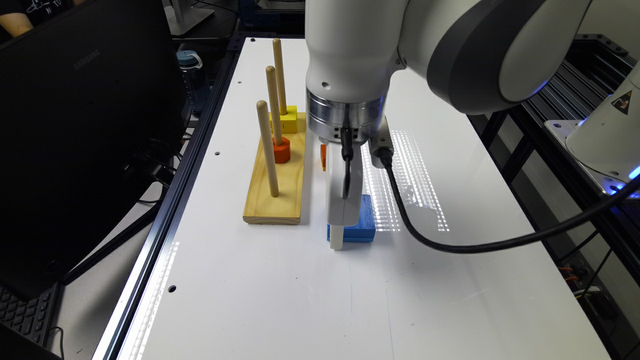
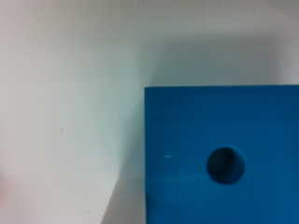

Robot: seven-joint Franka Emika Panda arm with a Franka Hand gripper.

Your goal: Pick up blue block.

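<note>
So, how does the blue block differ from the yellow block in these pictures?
The blue block lies flat on the white table, off the wooden peg board; the yellow block sits on the board, threaded on the far peg. The blue block's centre hole is empty; the yellow block's has a peg through it. The blue block looks larger. Both are painted, square-edged pieces.

The gripper [image 1: 338,235] stands in front of the blue block [image 1: 364,220], hiding the block's side toward the exterior view's left, and its fingers are parted. In the wrist view the blue block [image 2: 187,140] is soft with blur and cut off at two picture edges. Behind the arm, a small orange piece [image 1: 323,156] shows as a mere sliver.
</note>
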